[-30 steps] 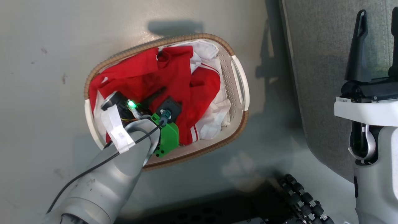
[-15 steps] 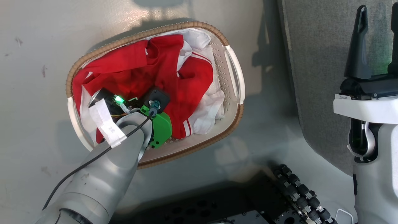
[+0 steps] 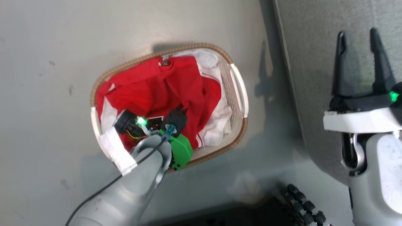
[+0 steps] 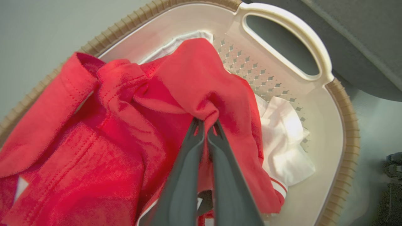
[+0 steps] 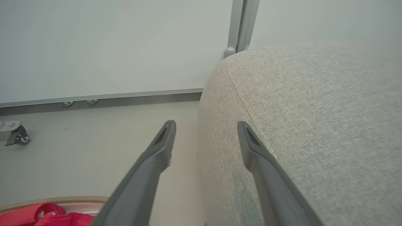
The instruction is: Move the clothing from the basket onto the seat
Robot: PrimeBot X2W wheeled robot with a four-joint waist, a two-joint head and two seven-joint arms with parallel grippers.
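The basket (image 3: 237, 91) stands on the floor, oval and white with a brown woven rim. Red clothing (image 3: 157, 91) with white panels is heaped inside it. My left gripper (image 4: 205, 124) reaches down into the basket and is shut on a raised fold of the red clothing (image 4: 201, 81); its wrist (image 3: 163, 125) covers the fingers in the head view. My right gripper (image 3: 358, 37) stands open and empty over the grey seat (image 3: 314, 47) at the right. The right wrist view has the open right gripper (image 5: 205, 125) beside the seat (image 5: 314, 110), with the basket rim (image 5: 62, 201) at bottom left.
White cloth (image 4: 282, 138) lies in the basket beside the red clothing. The basket handle (image 4: 282, 40) faces the seat. My dark wheeled base (image 3: 304, 207) is at the bottom. A wall rail and a caster (image 5: 17, 135) stand beyond the floor.
My left gripper has shut on a fold of the red clothing. The head camera has shifted, so the basket and right gripper sit differently in the picture. The right gripper stays open.
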